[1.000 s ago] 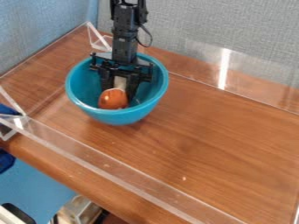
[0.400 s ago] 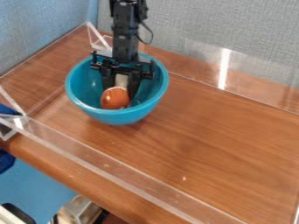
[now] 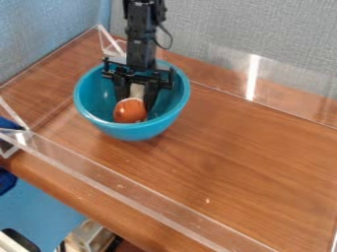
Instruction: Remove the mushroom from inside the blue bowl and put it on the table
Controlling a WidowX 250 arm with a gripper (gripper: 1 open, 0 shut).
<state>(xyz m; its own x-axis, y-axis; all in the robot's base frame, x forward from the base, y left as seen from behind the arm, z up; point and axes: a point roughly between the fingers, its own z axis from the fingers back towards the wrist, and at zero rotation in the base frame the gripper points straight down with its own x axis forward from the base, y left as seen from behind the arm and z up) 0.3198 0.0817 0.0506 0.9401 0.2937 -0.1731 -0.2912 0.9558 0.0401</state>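
Hand (image 3: 137,96): inside the bowl, fingers closed in from both sides, pinching the mushroom by its pale stem.
Mushroom (image 3: 129,111): in the bowl, lying tilted, cap toward the near side of the bowl; not yet on the bench.
Bowl (image 3: 180,101): upright on the bench, wide mouth up, hand reaching in from above.
Bench (image 3: 243,162): bare wood to the right of the bowl; likely setting-down place.
Stem grip: main worry – the cap looks the heavier end, so the mushroom could swing or roll out of the fingers once its weight comes on.
Bowl rim: cap sits near the bowl's inner wall; a sideways pull begun too low could snag it, knock it loose or drag the bowl along.
Fingers: little room within the bowl; a slanting lift might press one against the side and tip the bowl.
Clear wall (image 3: 145,200): runs past the near side of the bowl; a path swung that way could clip it.
Release: round cap may roll if dropped from high – best let go low, well apart from the bowl.
Contact: pads mostly hidden, so firmness of grip cannot be told.
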